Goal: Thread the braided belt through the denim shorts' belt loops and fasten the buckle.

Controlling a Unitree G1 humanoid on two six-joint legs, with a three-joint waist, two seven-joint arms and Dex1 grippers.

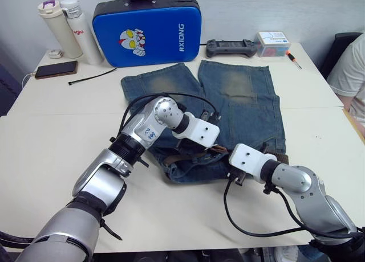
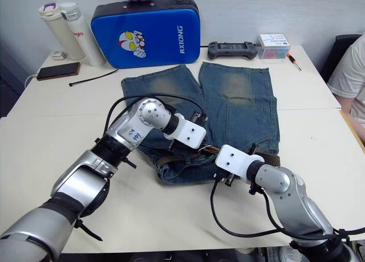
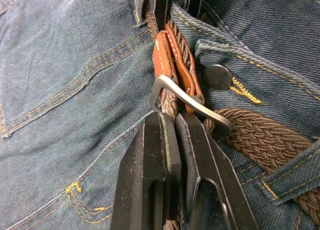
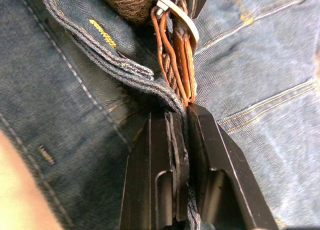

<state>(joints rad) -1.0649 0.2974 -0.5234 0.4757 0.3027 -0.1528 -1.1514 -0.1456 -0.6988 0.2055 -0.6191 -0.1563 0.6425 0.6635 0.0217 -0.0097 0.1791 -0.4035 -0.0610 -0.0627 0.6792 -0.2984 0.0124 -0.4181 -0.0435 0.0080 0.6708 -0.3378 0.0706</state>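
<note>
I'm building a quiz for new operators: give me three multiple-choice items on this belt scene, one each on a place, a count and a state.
1. Where do both pincers work?
A. at the shorts' waistband
B. at the leg hems
C. by the phone

2. How many white bottles stand at the table's far left corner?
A. one
B. two
C. four

3. The left pincer is:
A. wide open
B. shut on the braided belt
C. holding the screwdriver

Key:
1 A, the left pincer and right pincer meet on the denim shorts waistband.
2 B, two bottles.
3 B, it pinches the braided belt beside the buckle.
</note>
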